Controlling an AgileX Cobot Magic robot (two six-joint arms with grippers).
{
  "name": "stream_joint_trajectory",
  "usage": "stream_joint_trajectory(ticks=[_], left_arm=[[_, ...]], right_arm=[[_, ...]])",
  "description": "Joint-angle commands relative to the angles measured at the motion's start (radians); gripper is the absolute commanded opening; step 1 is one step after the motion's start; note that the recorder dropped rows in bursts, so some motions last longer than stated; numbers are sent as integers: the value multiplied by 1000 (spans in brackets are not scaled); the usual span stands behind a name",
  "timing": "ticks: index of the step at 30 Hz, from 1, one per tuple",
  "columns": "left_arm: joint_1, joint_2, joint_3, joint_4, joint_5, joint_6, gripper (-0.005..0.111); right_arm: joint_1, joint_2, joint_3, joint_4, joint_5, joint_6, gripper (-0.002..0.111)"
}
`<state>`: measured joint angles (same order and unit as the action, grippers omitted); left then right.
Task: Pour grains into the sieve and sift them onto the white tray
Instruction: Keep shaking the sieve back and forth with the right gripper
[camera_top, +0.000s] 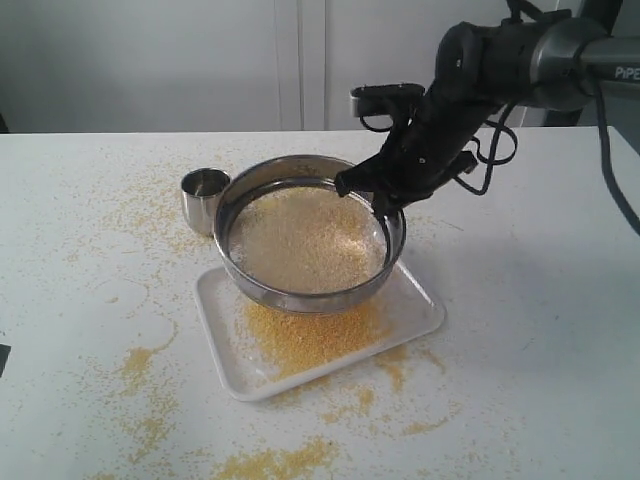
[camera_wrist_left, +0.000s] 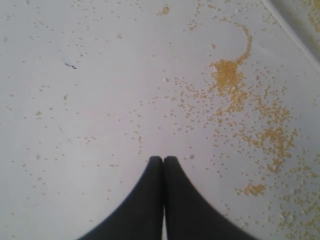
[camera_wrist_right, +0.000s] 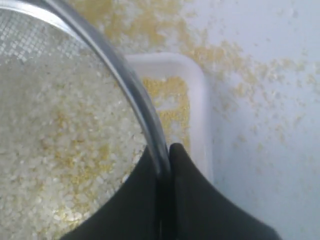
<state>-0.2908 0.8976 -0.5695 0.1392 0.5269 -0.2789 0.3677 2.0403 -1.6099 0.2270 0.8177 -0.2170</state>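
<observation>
Outside view: my right gripper (camera_top: 383, 203) is clamped on the rim of the sieve (camera_top: 300, 297), over the white tray (camera_top: 420, 305). I should shake softly so the grains (camera_top: 305, 240) fall there. Left wrist view: my left gripper (camera_wrist_left: 163, 161) is pinched together, holding nothing. Right wrist view: I should hold that rim level.

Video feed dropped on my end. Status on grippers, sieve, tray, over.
Right gripper shut on sieve rim, over white tray. Left gripper shut, empty. Pale grains in sieve, yellow meal on tray. Steel cup beside sieve, nothing blocking.

Sieve (camera_top: 300, 298) holding grains (camera_top: 305, 240), over white tray (camera_top: 225, 335)
</observation>
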Motion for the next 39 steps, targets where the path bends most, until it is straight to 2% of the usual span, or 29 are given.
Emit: stream_joint_trajectory(ticks=[1,4,5,6,8,9,10,12,14,15,17,18,19,20,23,24,25,27,28,29,32,33,36,37,38,39], left_arm=[[-1,-3,-10,-3,11,-5,0],[-1,-3,-10,-3,11,-5,0],[-1,-3,-10,-3,11,-5,0],[-1,-3,-10,-3,11,-5,0],[-1,-3,-10,-3,11,-5,0],[-1,-3,-10,-3,11,-5,0],[-1,-3,-10,-3,11,-5,0],[-1,-3,-10,-3,11,-5,0],[-1,-3,-10,-3,11,-5,0],[-1,-3,-10,-3,11,-5,0],[-1,-3,-10,-3,11,-5,0],[-1,-3,-10,-3,11,-5,0],[-1,-3,-10,-3,11,-5,0],[-1,-3,-10,-3,11,-5,0],[-1,-3,-10,-3,11,-5,0],[-1,-3,-10,-3,11,-5,0],[-1,-3,-10,-3,11,-5,0],[-1,-3,-10,-3,11,-5,0],[-1,-3,-10,-3,11,-5,0],[-1,-3,-10,-3,11,-5,0],[-1,-3,-10,-3,11,-5,0],[-1,-3,-10,-3,11,-5,0],[-1,-3,-10,-3,11,-5,0],[-1,-3,-10,-3,11,-5,0],[-1,-3,-10,-3,11,-5,0],[-1,-3,-10,-3,11,-5,0]], right_arm=[[31,-31,-5,9,117,-348,0],[1,-31,-5,-98,15,157,0],[-1,-31,-5,-68,3,228,0],[3,-31,-5,-28,5,145,0],[27,-37,-5,70,68,-176,0],[32,-41,-5,63,98,-298,0],[32,-43,-5,35,109,-335,0],[16,-43,-5,-29,45,-99,0],[4,-39,-5,-16,3,184,0],[7,-38,-5,25,6,137,0],[25,-38,-5,110,63,-165,0],[30,-38,-5,109,103,-333,0],[30,-38,-5,69,123,-377,0],[28,-38,-5,3,96,-293,0],[1,-34,-5,-108,-7,217,0],[1,-34,-5,-78,-10,239,0],[4,-34,-5,-37,0,141,0],[22,-34,-5,55,69,-214,0],[21,-34,-5,40,100,-318,0],[19,-34,-5,-3,91,-281,0],[-7,-26,-5,-80,10,229,0],[-7,-23,-5,-45,16,230,0],[21,-25,-5,78,110,-249,0],[22,-25,-5,57,135,-329,0],[22,-25,-5,6,115,-273,0],[13,-25,-5,-61,67,-103,0]])
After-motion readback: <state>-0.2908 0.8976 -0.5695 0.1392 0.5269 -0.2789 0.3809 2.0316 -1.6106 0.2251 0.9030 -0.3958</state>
